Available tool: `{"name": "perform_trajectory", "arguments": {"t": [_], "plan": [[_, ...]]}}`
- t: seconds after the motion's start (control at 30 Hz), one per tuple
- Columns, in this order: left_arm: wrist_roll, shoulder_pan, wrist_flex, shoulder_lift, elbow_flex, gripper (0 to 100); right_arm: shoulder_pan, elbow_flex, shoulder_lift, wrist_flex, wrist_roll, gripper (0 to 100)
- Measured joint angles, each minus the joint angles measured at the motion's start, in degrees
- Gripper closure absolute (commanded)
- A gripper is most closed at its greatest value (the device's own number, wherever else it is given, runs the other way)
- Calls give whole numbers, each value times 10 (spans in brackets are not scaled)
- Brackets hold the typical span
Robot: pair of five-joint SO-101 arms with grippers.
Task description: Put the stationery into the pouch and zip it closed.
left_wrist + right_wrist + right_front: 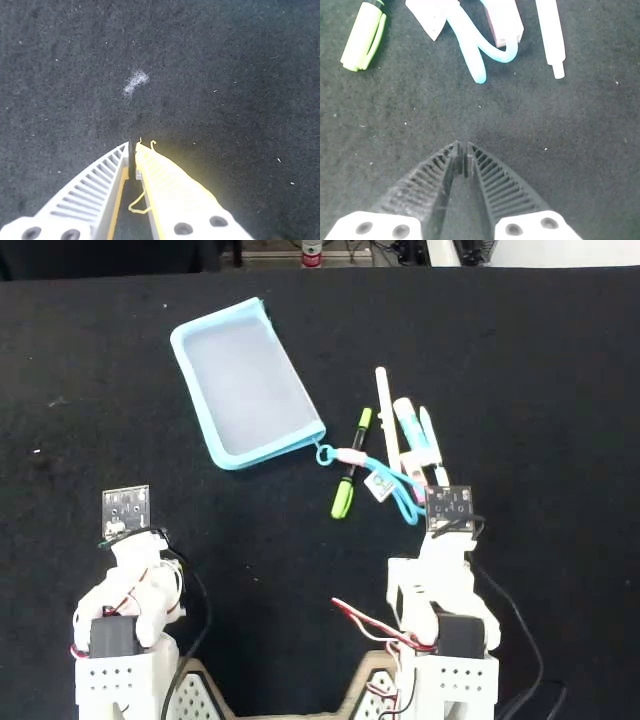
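Bench point(540, 370): black cloth surface, carries all items.

Pouch point(247, 380): light blue, translucent face, lying flat and askew, beyond the left arm. Whether its zip is open cannot be told.

Cord point(398, 496): light blue loop with a white tag, running from the pouch's near corner toward the right arm.

Highlighter point(350, 468): green, on the bench just beside the pouch corner, outside the pouch.

White pen point(386, 415): long, lying just in front of the right arm, with two more pens point(415, 430) close beside it, all outside the pouch.

Left gripper point(134, 152): clenched, tips together, nothing between them, over bare bench near a fleck of lint point(135, 82), well apart from the stationery.

Right gripper point(464, 150): clenched, grasping nothing, near the cord's end and the white pen's tip, touching neither.
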State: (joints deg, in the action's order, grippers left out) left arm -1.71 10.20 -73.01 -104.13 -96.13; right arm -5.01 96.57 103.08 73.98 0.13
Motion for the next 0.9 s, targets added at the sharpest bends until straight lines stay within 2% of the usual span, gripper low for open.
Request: {"name": "perform_trajectory", "arguments": {"t": [0.7,0.9], "plan": [[4,0,2,0,0,970,0,0,0,0,0,986],[6,0,61,0,0,970,0,0,0,0,0,986]]}}
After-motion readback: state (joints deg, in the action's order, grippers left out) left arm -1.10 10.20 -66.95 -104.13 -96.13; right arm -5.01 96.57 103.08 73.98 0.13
